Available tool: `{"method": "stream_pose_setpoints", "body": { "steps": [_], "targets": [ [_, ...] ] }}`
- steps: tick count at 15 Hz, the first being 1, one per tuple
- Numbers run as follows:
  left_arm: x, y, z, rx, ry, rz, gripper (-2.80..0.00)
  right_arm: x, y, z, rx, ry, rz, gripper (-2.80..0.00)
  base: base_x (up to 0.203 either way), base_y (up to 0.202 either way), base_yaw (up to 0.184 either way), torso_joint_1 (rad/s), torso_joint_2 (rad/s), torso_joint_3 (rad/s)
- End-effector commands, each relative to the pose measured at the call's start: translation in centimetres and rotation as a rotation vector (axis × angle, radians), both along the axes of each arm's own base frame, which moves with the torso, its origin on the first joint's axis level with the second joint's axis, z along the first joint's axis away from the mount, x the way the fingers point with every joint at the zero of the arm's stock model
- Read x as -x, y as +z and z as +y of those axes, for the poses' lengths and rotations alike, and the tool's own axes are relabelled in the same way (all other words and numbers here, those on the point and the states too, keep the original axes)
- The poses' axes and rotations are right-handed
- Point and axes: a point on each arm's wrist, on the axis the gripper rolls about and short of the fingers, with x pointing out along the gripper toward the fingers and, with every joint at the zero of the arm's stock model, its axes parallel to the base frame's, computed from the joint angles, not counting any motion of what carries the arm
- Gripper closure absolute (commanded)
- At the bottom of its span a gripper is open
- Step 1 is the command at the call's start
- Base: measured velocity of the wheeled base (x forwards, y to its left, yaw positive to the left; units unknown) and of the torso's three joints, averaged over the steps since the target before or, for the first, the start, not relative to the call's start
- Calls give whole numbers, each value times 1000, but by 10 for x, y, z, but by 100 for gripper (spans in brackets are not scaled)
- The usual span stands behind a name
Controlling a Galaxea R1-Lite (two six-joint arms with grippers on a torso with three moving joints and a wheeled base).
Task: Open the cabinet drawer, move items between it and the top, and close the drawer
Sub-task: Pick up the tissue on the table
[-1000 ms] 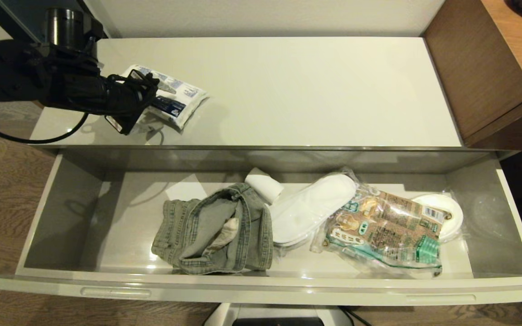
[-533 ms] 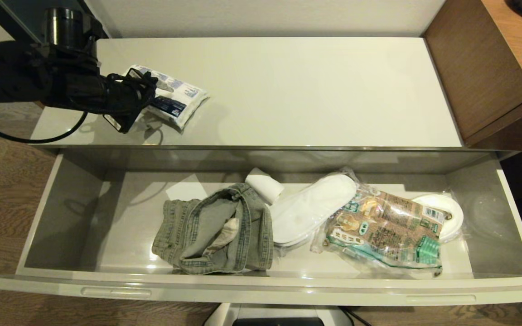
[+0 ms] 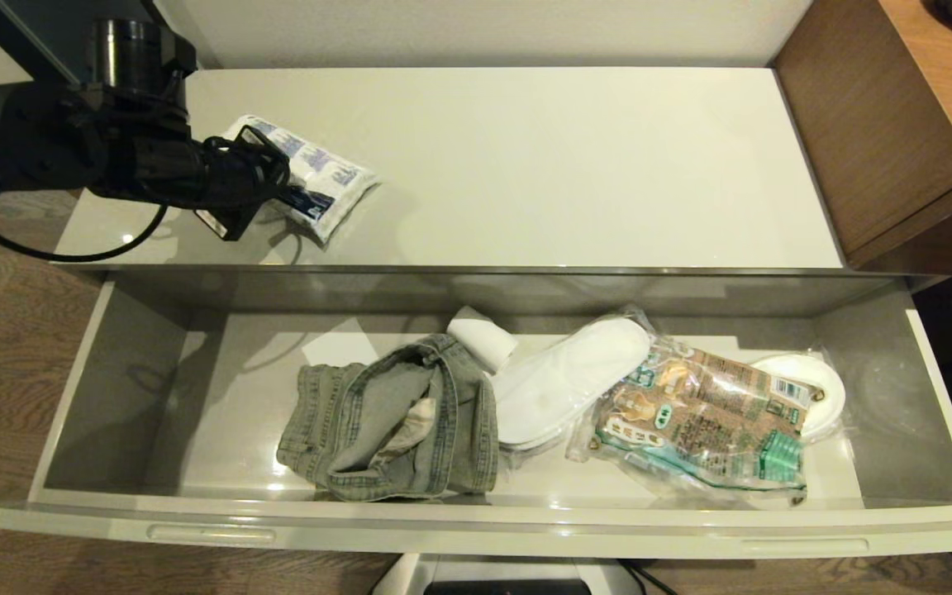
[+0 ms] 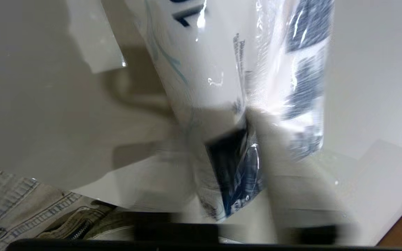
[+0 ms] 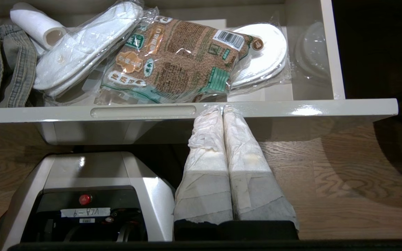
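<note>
my left gripper (image 3: pixel 265 178) pinches the white plastic pack with blue print (image 3: pixel 315 178) near the glossy cream cabinet top's (image 3: pixel 525 165) left front corner, ready to lift it toward the open drawer (image 3: pixel 476 521).

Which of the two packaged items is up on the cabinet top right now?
The white plastic pack, at the left gripper. The clear crinkly bag lies in the open drawer.

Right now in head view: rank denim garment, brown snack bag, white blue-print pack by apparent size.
1. Denim garment and brown snack bag, both in the drawer, look about equal; no ranking between them.
2. White blue-print pack on the cabinet top, smallest, though farther away and partly hidden by the left pincer.
</note>
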Motion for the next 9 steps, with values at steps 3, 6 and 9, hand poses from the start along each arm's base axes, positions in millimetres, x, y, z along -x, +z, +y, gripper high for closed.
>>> {"method": "stream_pose_setpoints", "body": {
  "steps": [3,6,9],
  "targets": [
    [10,6,-3,4,-11,0,0,0,-1,0,1,0,-5,0,0,0,0,0,0,0],
    [24,12,-4,6,-29,11,0,0,-1,0,1,0,-5,0,0,0,0,0,0,0],
    [64,33,-1,15,-50,-19,0,0,-1,0,1,0,-5,0,0,0,0,0,0,0]
  ]
}}
